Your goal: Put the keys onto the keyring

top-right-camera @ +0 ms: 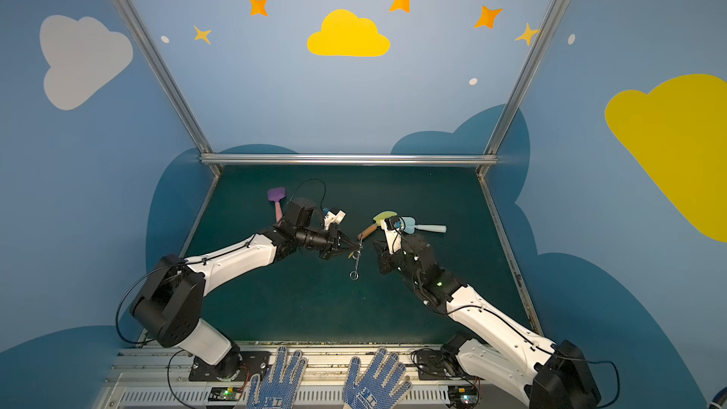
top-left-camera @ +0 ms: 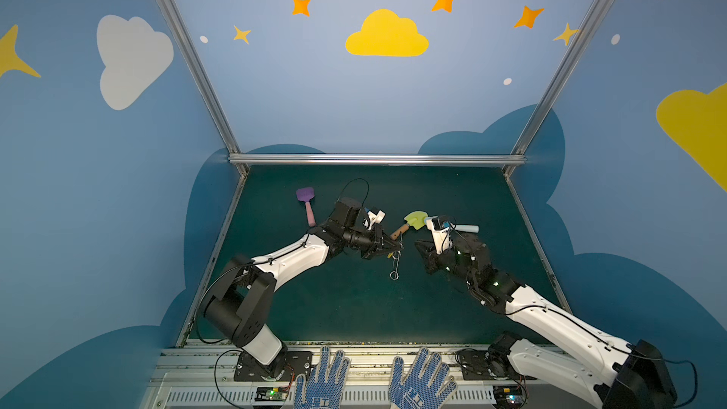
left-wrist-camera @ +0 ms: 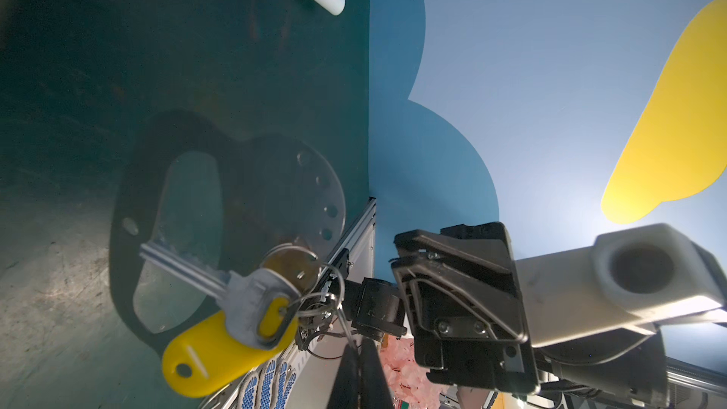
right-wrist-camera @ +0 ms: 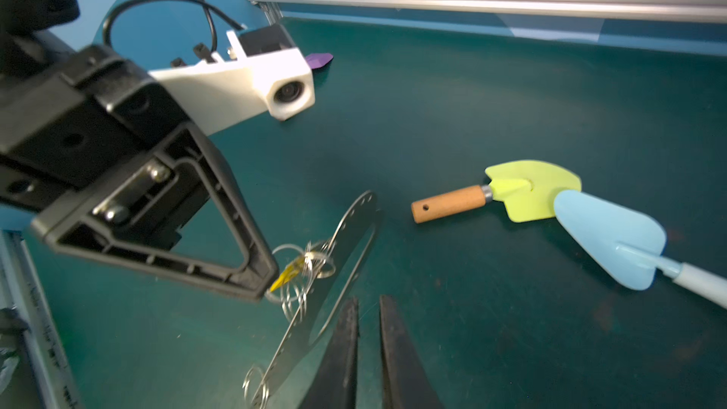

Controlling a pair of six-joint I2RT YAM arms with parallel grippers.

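Observation:
My left gripper [top-left-camera: 399, 247] [left-wrist-camera: 356, 348] is shut on a thin metal ring. The keys [left-wrist-camera: 236, 308], a silver key and a yellow tag, hang from the rings beside its tips. The keyring [left-wrist-camera: 275, 190], a flat grey plate with an oblong cut-out and edge holes, hangs with them off the mat. It shows edge-on in both top views [top-left-camera: 396, 265] [top-right-camera: 355, 267] and tilted in the right wrist view [right-wrist-camera: 356, 218]. My right gripper [top-left-camera: 419, 245] [right-wrist-camera: 369, 300] stands just right of the plate, its jaws a narrow gap apart with nothing between them.
A yellow-green toy shovel with an orange handle [top-left-camera: 413, 222] and a light blue shovel [top-left-camera: 460, 227] lie just behind the right gripper. A purple spatula [top-left-camera: 307, 200] lies at the back left. Blue dotted gloves [top-left-camera: 326, 379] rest on the front rail.

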